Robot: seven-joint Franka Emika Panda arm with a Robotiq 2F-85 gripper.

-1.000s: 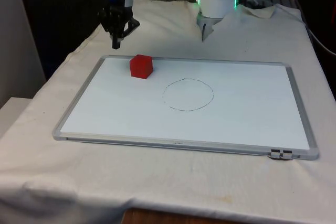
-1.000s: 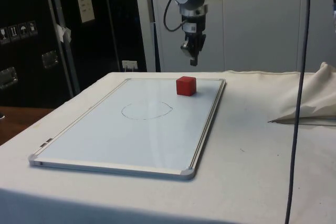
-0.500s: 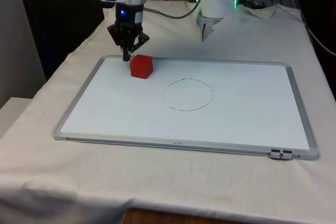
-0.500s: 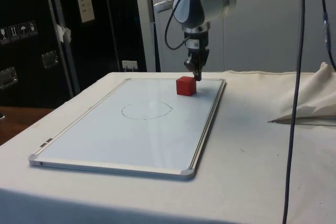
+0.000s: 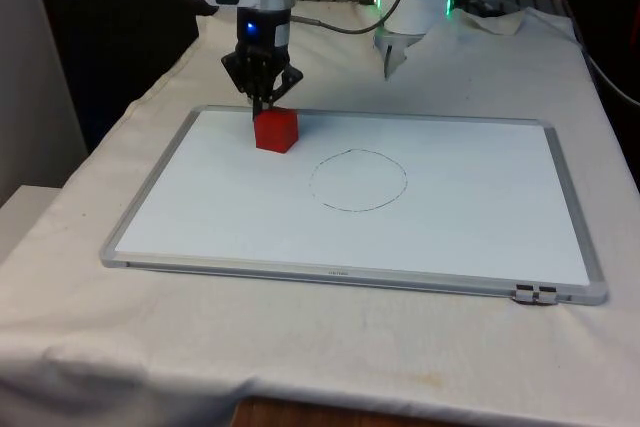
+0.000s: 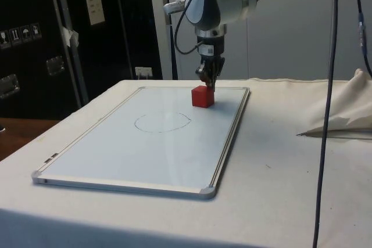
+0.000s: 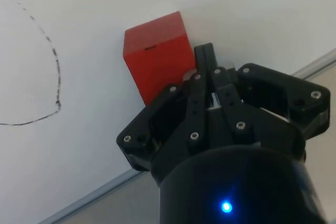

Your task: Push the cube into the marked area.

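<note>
White cloth covers the table (image 5: 90,247), and on it lies a whiteboard (image 5: 230,237) with a grey frame, its long side running across the front view. We see a thin pen-drawn circle (image 5: 358,180) near the middle of the board; in the side view the same circle (image 6: 162,122) sits towards the board's far half. The red cube (image 5: 276,130) rests on the board close to its far edge, to the front view's left of the circle and clearly outside it, with bare board between them. In the side view the cube (image 6: 203,96) stands near the board's far end.

We find the black gripper (image 5: 261,105) pointing straight down, its tips at the cube's far upper edge. From the wrist view the gripper (image 7: 205,60) has its two fingers pressed together with no gap, holding nothing, and the closed tips touch the cube (image 7: 157,56) on the face turned away from the circle (image 7: 50,66). In the side view the gripper (image 6: 207,83) meets the cube's top rear corner.
</note>
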